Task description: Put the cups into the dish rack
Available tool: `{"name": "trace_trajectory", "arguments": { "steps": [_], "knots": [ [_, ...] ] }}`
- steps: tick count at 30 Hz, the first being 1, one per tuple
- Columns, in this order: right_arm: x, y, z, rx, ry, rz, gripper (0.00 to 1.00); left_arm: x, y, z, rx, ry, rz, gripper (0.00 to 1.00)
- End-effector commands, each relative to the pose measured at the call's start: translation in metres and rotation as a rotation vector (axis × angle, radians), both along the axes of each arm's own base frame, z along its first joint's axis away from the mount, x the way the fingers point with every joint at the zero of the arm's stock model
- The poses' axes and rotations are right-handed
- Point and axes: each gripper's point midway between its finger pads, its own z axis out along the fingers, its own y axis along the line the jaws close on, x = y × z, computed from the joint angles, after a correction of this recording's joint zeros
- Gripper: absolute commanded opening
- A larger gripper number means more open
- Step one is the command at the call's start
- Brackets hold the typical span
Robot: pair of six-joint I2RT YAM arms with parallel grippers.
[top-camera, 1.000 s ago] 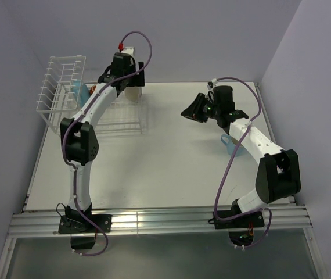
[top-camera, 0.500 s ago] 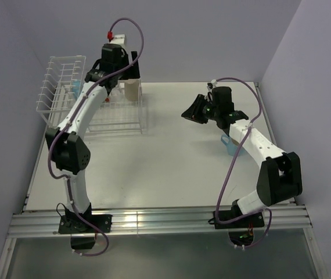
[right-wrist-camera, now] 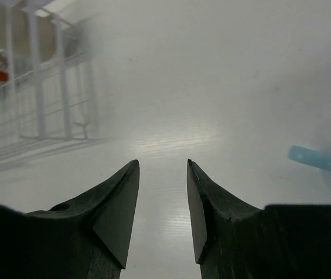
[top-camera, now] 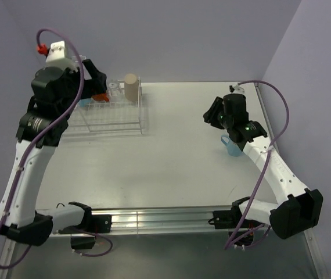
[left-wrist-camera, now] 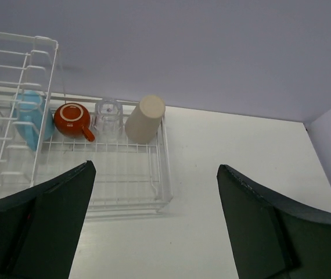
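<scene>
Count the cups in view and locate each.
5. Four in a row in the dish rack: light blue mug, red-orange cup, clear tumbler, beige cup. Another blue mug on the table beside the right arm.

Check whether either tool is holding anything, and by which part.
Nothing is held. The left tool is open near the white wire dish rack; the right tool is open too, the light blue handled mug standing untouched beside it.

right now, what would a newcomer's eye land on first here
Lined along the far side of the white dish rack stand a light blue mug, red-orange cup, clear tumbler and beige cup. A second blue mug stands alone on the table near the right gripper.
</scene>
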Motion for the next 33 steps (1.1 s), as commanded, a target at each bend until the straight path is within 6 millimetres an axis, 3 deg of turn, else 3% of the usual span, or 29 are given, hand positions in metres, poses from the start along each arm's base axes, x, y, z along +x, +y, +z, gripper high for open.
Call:
{"name": "trace_trajectory", "arguments": {
  "steps": [1, 2, 3, 7, 14, 23, 33],
  "knots": [
    [-0.015, -0.051, -0.028, -0.150, 0.084, -0.187, 0.46, -0.015, 0.000, -0.022, -0.020, 0.044, -0.014, 0.93],
    [-0.018, -0.057, -0.032, -0.158, 0.102, -0.204, 0.46, -0.016, -0.005, -0.033, -0.025, 0.057, -0.044, 0.93],
    [-0.021, -0.062, -0.036, -0.166, 0.116, -0.226, 0.46, -0.023, -0.006, -0.030, -0.037, 0.040, -0.059, 0.93],
    [-0.033, -0.102, -0.049, -0.214, 0.165, -0.383, 0.46, -0.026, -0.016, -0.054, -0.060, 0.067, -0.113, 0.93],
    [-0.044, -0.146, -0.066, -0.226, 0.203, -0.496, 0.45, -0.027, -0.032, -0.068, -0.082, 0.089, -0.191, 0.93],
    [-0.044, -0.142, -0.096, -0.239, 0.270, -0.431, 0.41, -0.027, -0.040, -0.076, -0.086, 0.108, -0.234, 0.93],
    [-0.040, -0.133, -0.100, -0.226, 0.273, -0.369, 0.47, -0.025, -0.044, -0.084, -0.091, 0.128, -0.247, 0.93]
  ]
}}
